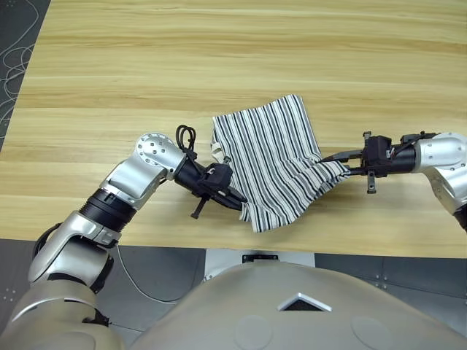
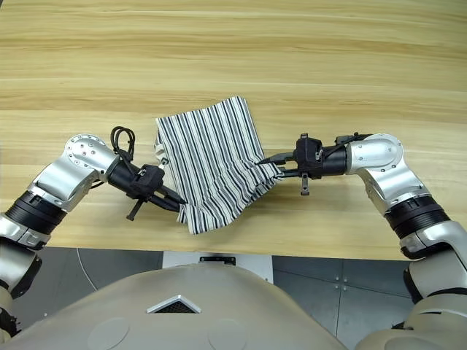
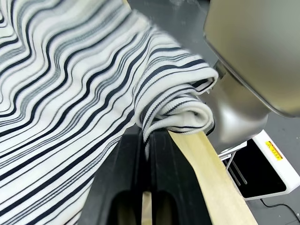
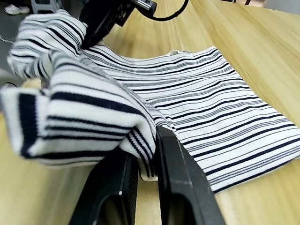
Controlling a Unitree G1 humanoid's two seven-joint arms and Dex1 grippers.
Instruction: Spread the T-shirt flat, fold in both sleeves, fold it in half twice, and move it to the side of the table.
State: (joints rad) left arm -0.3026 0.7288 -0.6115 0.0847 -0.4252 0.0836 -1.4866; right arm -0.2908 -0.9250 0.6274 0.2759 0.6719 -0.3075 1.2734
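Note:
The black-and-white striped T-shirt lies folded into a compact panel near the front edge of the wooden table. My left gripper is shut on the T-shirt's near left corner, whose rolled hem bunches above the fingers. My right gripper is shut on the near right corner, where the fabric puckers over the black fingers. The cloth between the two grippers is lifted and wrinkled; the far part rests flat.
Wide bare wood stretches beyond the T-shirt and to both sides. The table's front edge runs just below the grippers, with grey floor beneath. Loose cables lie on the floor at the far left.

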